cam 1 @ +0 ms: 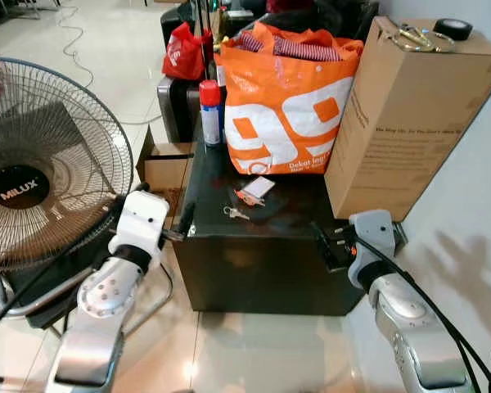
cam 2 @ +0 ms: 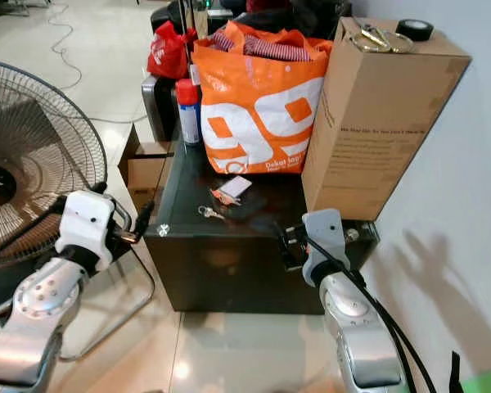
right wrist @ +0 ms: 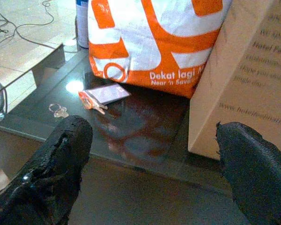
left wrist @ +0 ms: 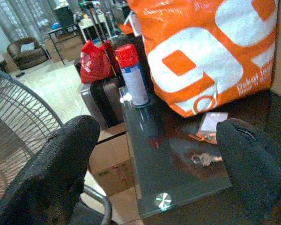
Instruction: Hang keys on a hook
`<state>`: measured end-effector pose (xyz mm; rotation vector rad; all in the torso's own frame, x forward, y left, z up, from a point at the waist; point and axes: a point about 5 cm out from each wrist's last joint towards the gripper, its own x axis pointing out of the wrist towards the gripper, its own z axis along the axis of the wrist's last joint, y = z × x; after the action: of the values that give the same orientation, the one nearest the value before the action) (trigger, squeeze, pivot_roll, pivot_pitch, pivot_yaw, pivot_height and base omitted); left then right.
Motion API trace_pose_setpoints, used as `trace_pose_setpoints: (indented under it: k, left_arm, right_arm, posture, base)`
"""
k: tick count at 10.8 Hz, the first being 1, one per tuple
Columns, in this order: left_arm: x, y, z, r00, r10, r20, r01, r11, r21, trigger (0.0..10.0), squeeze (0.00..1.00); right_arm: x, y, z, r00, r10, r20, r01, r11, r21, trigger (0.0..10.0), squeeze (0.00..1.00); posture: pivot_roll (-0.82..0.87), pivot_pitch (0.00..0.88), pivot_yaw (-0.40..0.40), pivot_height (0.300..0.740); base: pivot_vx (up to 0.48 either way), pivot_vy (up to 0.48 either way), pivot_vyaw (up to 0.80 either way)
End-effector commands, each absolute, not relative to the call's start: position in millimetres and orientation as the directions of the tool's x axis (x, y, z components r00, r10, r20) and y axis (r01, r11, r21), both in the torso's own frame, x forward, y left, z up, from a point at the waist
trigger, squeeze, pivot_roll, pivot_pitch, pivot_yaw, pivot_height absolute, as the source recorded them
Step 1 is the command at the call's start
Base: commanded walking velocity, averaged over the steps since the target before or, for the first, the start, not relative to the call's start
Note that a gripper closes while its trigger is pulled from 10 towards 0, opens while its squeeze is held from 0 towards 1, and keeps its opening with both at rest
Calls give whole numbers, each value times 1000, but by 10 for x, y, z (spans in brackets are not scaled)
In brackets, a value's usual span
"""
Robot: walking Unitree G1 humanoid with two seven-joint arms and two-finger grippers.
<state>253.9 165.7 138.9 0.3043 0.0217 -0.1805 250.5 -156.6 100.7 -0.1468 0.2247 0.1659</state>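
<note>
Keys on a dark glass tabletop (cam 1: 270, 237), seen from the robot's head and both wrists. A small silver key on a ring (cam 1: 235, 214) lies flat near the front left part of the glass. Just behind it lies a second bunch with an orange-red tag (cam 1: 247, 196), which touches a pale rectangular card (cam 1: 259, 187). Both sets rest free, apart from either claw.

Containers: an orange-and-white shopping bag (cam 1: 286, 106) stands upright at the back of the tabletop, with red-striped fabric showing at its mouth. A tall cardboard box (cam 1: 409, 123) stands just beside it on the right, carrying a roll of black tape (cam 1: 452, 29) and some metal clips on its top. A red-capped spray can (cam 1: 210, 113) stands left of the bag.

The left claw (left wrist: 154, 164) hovers at the front left corner, fingers spread wide and empty. The right claw (right wrist: 150, 154) hovers at the front right edge, likewise spread and empty. A standing fan (cam 1: 33, 164) is on the floor at left.
</note>
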Motion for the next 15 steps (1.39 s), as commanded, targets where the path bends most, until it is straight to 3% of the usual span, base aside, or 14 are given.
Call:
trace_pose_setpoints:
  k: [1,2,6,9,11,15]
  left_arm:
    - [2548,1690,1387,987,-152,-43,158,943,291,10000,0]
    - [2552,1682,1378,987,-152,-41,158,945,286,10000,0]
    - [2567,1644,1301,987,-152,-60,163,949,270,10000,0]
    - [2569,1629,1254,985,-157,-68,170,949,267,10000,0]
    - [2541,1578,1253,985,-161,-69,174,949,264,10000,0]
    - [2555,1532,1249,981,-183,-68,195,944,268,10000,0]
  right_arm:
    - [2547,-1558,1087,972,128,-196,-152,982,-113,10000,431]
    - [2560,-1578,1069,974,99,-206,-123,986,-109,10000,0]
    - [2591,-1651,1054,982,28,-188,-51,991,-122,10000,0]
    - [2504,-1668,1007,969,77,-235,-107,988,-114,10000,0]
    - [2472,-1729,964,963,44,-266,-66,995,-73,10000,0]
    - [2505,-1717,1014,971,41,-236,-74,988,-134,10000,0]
  posture:
    - [-25,0,5,740]
    - [-32,0,-4,740]
    - [-45,0,-20,740]
    - [-73,0,-30,740]
    - [-71,0,-34,740]
    - [-75,0,-30,740]
  base:
    - [337,0,0]
    - [349,0,0]
    - [367,0,0]
    - [390,0,0]
    - [392,0,0]
    - [389,0,0]
